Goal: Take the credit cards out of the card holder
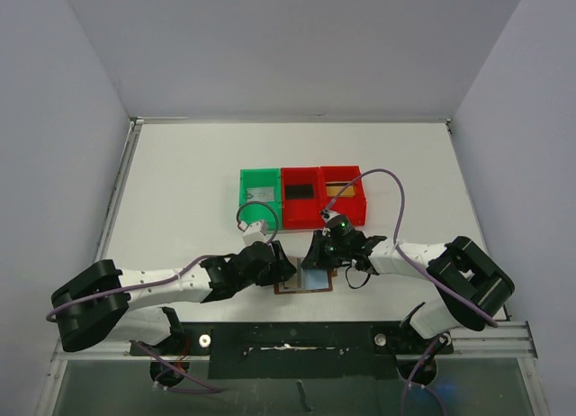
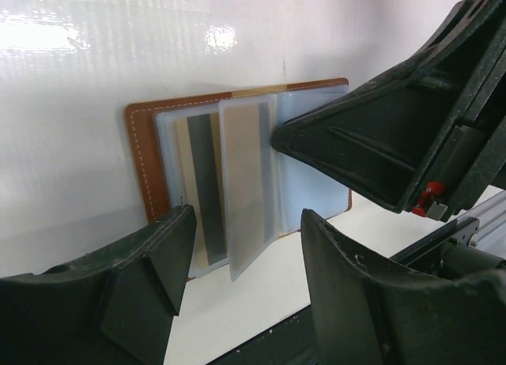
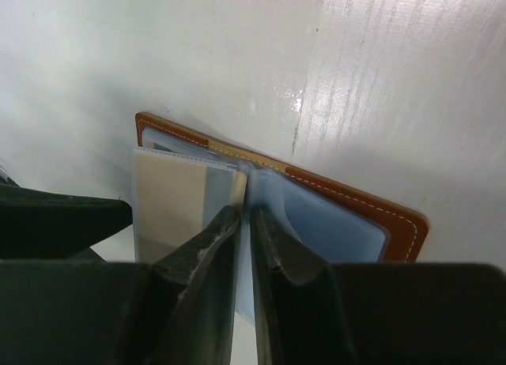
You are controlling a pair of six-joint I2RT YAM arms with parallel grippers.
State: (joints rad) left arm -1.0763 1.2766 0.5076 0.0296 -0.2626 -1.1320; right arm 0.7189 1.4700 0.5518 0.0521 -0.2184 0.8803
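The top view shows the whole layout: the holder lies open on the table, near the arm bases, with both grippers meeting over it. The left gripper is at its left edge and the right gripper is over its far side. From here the arms hide most of the holder, and neither gripper's state can be read.

The wrist views fill that in. The left wrist view shows the left gripper released, its fingers spread wide and low in front of the holder, grasping nothing. Inside lies a tan card with a dark stripe, in a clear pocket. One sleeve stands up from the spine. The right gripper comes in from the right and meets the sleeve's edge.

The right wrist view shows the right gripper clenched on that sleeve. Its fingers stand almost together with the thin leaf between them. I cannot tell whether a card sits in that leaf. The tan card is to the left and a pale blue pocket to the right. The brown rim of the holder runs behind them.

Farther out on the table, a small gap from the holder, stand a green bin and two red bins in a row. A purple cable loops over the right arm.
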